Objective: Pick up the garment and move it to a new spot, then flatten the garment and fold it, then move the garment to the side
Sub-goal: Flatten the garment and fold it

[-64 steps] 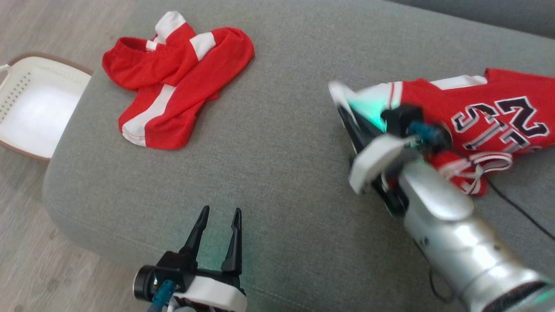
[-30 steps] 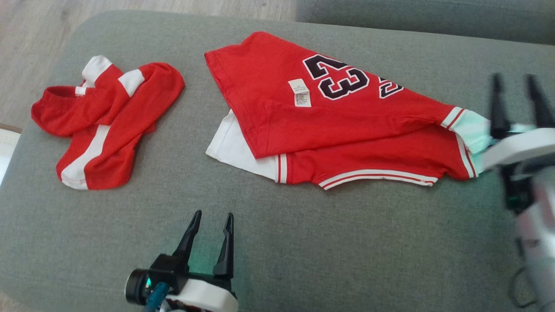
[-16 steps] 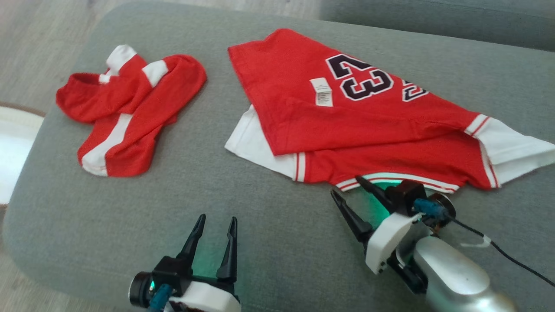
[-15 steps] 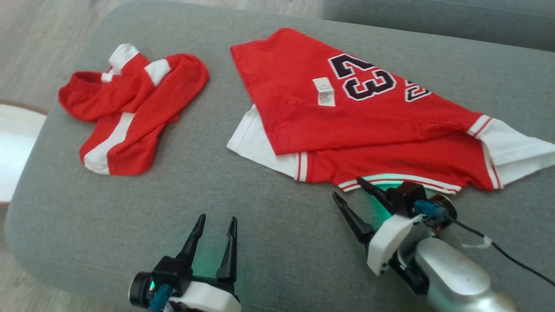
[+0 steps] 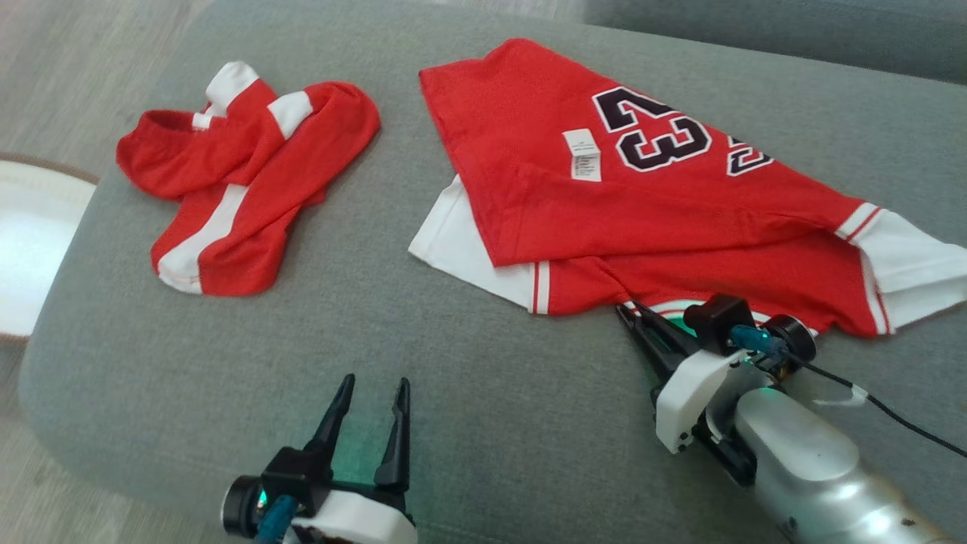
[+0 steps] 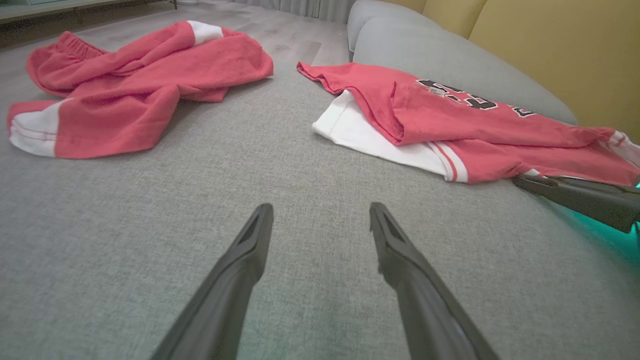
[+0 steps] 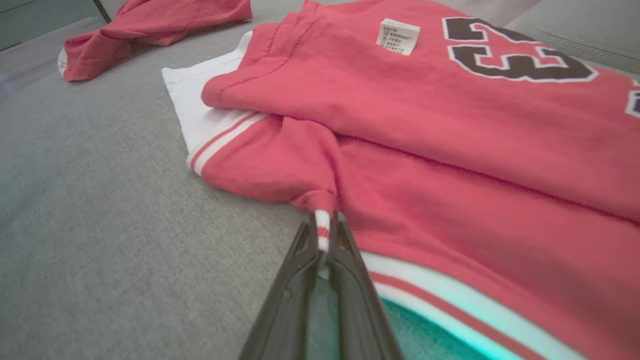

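Observation:
A red jersey (image 5: 665, 219) with a dark number 23 and white trim lies spread across the grey sofa cushion (image 5: 453, 363); the same jersey (image 7: 450, 130) fills the right wrist view and the jersey (image 6: 450, 125) lies at the right of the left wrist view. My right gripper (image 5: 631, 311) is shut on the jersey's striped near hem, and my right gripper (image 7: 322, 232) pinches a small fold of that trim. My left gripper (image 5: 372, 393) stands open over bare cushion at the front, and my left gripper (image 6: 320, 220) has nothing between its fingers.
Red shorts (image 5: 242, 174) with white stripes lie crumpled at the cushion's left. A white basket (image 5: 30, 242) sits on the floor beyond the left edge. A black cable (image 5: 906, 427) runs from my right wrist. The sofa backrest (image 5: 793, 34) rises at the far right.
My right gripper was open just short of the jersey's hem; it has moved forward and shut on the striped trim, puckering the cloth. The left gripper has stayed put.

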Motion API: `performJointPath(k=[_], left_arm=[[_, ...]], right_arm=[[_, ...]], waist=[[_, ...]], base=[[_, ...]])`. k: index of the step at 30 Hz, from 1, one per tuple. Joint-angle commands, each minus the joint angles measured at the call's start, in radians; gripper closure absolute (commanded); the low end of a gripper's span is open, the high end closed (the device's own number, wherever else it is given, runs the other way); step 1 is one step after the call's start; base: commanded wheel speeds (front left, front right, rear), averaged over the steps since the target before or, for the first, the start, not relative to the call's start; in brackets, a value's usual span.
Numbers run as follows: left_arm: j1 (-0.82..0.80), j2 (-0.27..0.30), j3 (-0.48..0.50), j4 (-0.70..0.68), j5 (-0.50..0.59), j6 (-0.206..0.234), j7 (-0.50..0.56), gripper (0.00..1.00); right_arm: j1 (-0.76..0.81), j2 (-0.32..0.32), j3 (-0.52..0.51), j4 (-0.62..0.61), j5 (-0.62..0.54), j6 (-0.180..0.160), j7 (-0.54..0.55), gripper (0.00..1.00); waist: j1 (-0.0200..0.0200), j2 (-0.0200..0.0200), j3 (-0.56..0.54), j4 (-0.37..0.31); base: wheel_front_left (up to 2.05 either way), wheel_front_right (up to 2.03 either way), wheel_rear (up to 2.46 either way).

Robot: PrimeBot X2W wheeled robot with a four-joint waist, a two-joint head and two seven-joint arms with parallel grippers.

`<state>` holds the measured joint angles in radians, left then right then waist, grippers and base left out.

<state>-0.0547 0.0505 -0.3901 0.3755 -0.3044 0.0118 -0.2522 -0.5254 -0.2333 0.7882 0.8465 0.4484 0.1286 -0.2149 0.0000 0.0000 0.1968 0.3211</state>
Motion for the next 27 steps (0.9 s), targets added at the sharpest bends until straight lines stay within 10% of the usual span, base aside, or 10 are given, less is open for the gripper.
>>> performJointPath(k=[1, 14, 15, 16, 27], left_arm=[[-0.010, 0.000, 0.032, -0.024, -0.003, 0.009, -0.010, 0.00], [0.006, 0.000, 0.100, -0.037, 0.026, -0.009, -0.010, 0.00], [0.003, 0.000, 0.102, -0.039, 0.028, -0.011, -0.010, 0.00], [0.000, 0.000, 0.103, -0.039, 0.029, -0.013, -0.010, 0.00], [-0.055, 0.000, 0.068, -0.053, 0.026, -0.025, -0.010, 0.00]], right_arm=[[0.024, -0.001, 0.013, 0.007, -0.003, 0.002, -0.007, 1.00], [0.208, -0.256, -0.305, -0.059, 0.027, 0.002, -0.047, 1.00], [0.224, -0.272, -0.358, -0.083, 0.015, 0.002, -0.047, 0.69], [0.227, -0.272, -0.387, -0.101, 0.010, 0.002, -0.047, 0.00], [0.310, -0.137, -0.627, -0.478, -0.105, 0.002, -0.047, 0.00]], waist=[[0.0000, 0.0000, -0.008, -0.010], [0.0000, 0.0000, -0.082, -0.175], [0.0000, 0.0000, -0.082, -0.200], [0.0000, 0.0000, -0.079, -0.211], [0.0000, 0.0000, -0.054, -0.274]], base=[[0.00, 0.00, 0.00], [0.00, 0.00, 0.00], [0.00, 0.00, 0.00], [0.00, 0.00, 0.00], [0.00, 0.00, 0.00]])
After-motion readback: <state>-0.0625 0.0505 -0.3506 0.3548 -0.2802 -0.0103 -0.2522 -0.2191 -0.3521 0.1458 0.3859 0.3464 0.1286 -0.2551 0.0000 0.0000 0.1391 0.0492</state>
